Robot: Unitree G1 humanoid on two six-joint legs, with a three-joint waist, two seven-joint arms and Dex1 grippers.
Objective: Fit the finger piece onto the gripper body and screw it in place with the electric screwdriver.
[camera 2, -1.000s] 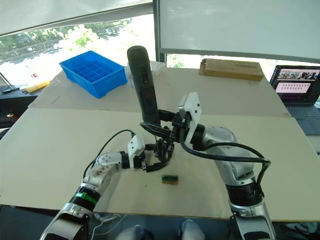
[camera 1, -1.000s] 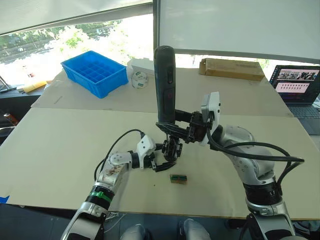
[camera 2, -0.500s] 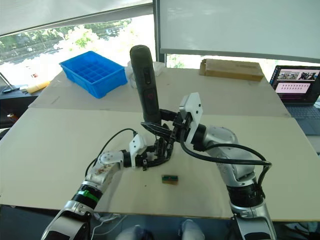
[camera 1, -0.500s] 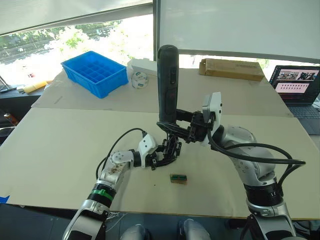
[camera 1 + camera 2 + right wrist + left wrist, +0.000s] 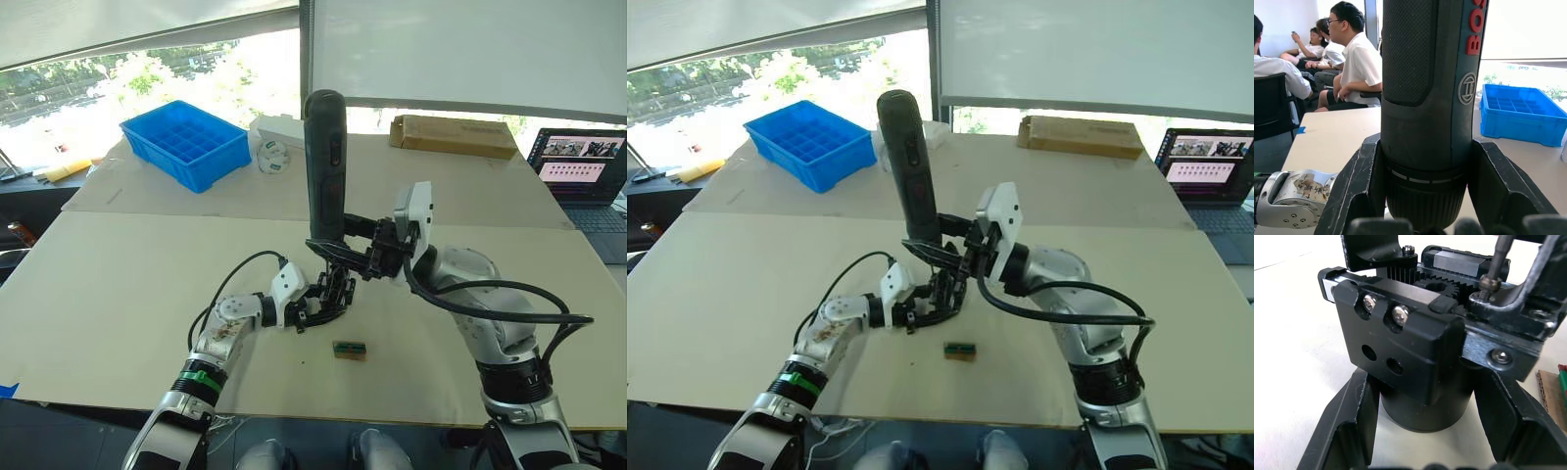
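Left wrist view: left gripper [image 5: 1425,450] clamps gripper body [image 5: 1415,377]; right gripper [image 5: 1425,215] grips upright electric screwdriver [image 5: 324,166], bit [image 5: 1497,257] on a screw.

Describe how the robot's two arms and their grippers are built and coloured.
Both arms are silver-grey metal with black joint bands. The left arm has a green ring near the elbow, worn patches on its forearm and a thin black cable looping to a white-bodied left gripper. The right arm carries thick black cables to a white-bodied right gripper. Both have broad black fingers.
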